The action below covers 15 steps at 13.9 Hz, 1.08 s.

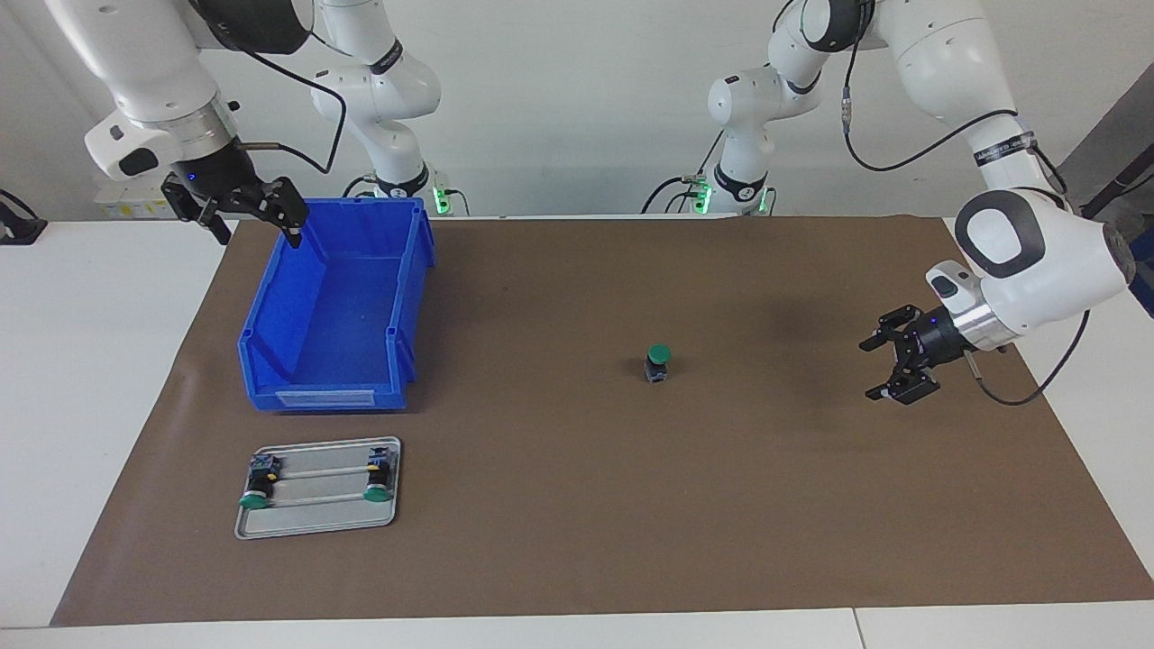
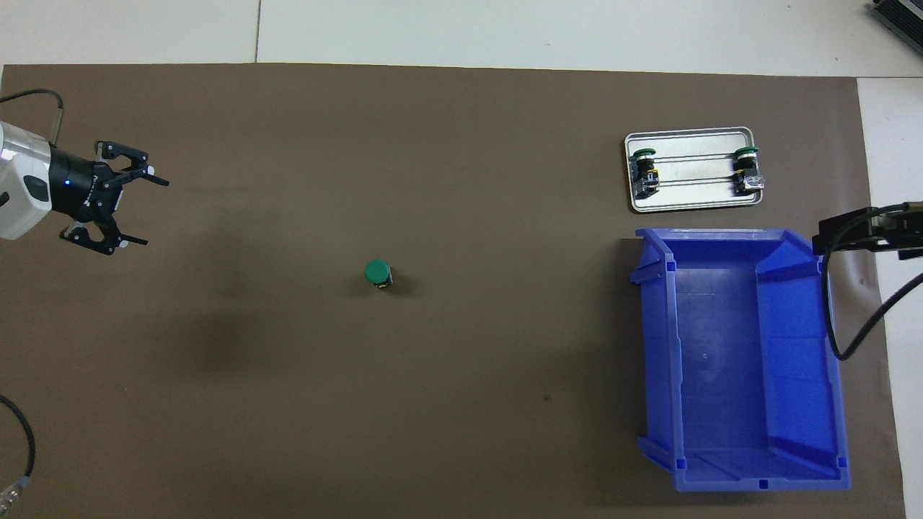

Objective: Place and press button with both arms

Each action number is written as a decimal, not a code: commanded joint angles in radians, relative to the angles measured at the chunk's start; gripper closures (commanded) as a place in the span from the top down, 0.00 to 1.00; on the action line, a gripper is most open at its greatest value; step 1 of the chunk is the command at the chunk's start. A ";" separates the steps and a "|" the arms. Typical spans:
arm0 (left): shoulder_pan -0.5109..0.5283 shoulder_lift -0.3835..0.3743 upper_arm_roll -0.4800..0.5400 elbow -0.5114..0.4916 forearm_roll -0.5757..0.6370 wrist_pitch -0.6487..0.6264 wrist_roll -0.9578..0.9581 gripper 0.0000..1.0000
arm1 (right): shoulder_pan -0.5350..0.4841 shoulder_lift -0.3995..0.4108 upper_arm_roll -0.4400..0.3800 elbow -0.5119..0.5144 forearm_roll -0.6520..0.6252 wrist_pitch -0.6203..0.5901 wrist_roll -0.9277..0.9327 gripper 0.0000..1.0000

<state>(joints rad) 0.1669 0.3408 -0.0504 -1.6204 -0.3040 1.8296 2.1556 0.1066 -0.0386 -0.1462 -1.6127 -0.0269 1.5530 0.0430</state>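
Button stands upright, green cap up, on the brown mat mid-table, untouched. Left gripper hovers toward its own end, jaws wide, empty, the nearer of 2. Right gripper hangs spread and empty by the blue bin.

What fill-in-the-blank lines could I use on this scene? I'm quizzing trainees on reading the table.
1. The button stands upright on the brown ____.
2. The metal tray holds ____ buttons lying on their sides.
3. The blue bin is ____ inside.
4. The left gripper and right gripper both have ____ fingers and hold nothing.

Missing words: mat; two; empty; open
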 commanded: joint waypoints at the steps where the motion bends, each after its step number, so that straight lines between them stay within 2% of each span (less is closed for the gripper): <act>1: -0.040 -0.031 0.018 -0.010 0.081 0.045 -0.014 1.00 | -0.002 -0.014 -0.004 -0.013 0.002 -0.008 0.012 1.00; 3: -0.061 -0.032 0.020 -0.010 0.124 0.054 -0.014 1.00 | -0.002 -0.014 -0.004 -0.013 0.002 -0.008 0.011 1.00; 5: -0.114 -0.043 0.020 -0.009 0.263 0.054 -0.014 1.00 | -0.002 -0.014 -0.004 -0.013 0.002 -0.008 0.012 1.00; 6: -0.121 -0.045 0.020 -0.009 0.279 0.054 -0.016 1.00 | -0.002 -0.014 -0.004 -0.013 0.002 -0.008 0.011 1.00; 15: -0.147 -0.059 0.020 -0.009 0.298 0.092 -0.029 1.00 | -0.002 -0.014 -0.004 -0.013 0.002 -0.008 0.012 1.00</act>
<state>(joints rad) 0.0474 0.2955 -0.0430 -1.6176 -0.0241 1.8947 2.1468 0.1066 -0.0386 -0.1462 -1.6128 -0.0269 1.5530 0.0430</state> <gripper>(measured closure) 0.000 0.000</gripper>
